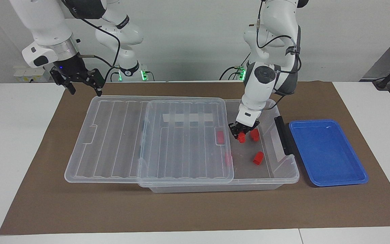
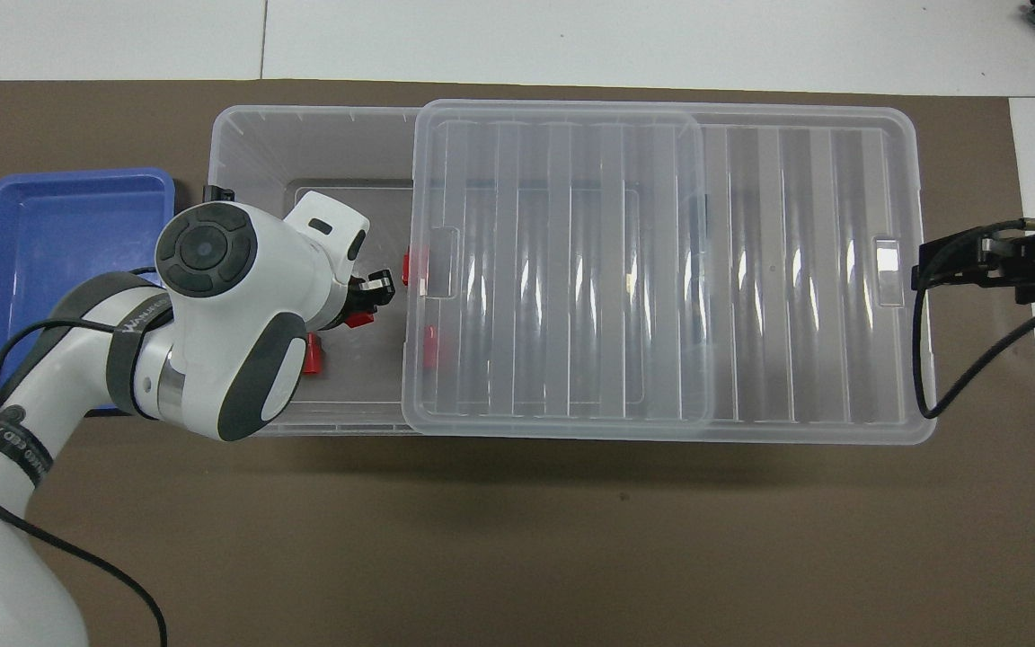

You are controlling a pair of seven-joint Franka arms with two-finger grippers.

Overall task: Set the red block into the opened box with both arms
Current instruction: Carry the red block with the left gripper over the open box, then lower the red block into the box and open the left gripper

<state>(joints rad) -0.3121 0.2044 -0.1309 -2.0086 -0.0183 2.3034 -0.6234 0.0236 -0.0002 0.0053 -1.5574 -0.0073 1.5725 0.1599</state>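
The left gripper [image 1: 241, 132] is reaching down into the uncovered end of the box [image 1: 283, 174], fingers pinching a red block [image 1: 241, 137] just over the box floor, beside the edge of the lid [image 1: 147, 135] that is lying slid toward the right arm's end. Two more red blocks [image 1: 255, 135] [image 1: 258, 158] are sitting loose on the box floor, two others [image 1: 220, 136] [image 1: 228, 158] are showing through the lid, and a blue tray [image 1: 327, 152] is lying beside the box at the left arm's end. The right gripper [image 1: 81, 83] is waiting in the air with fingers spread, over the mat [image 1: 195, 210] by the lid's corner.
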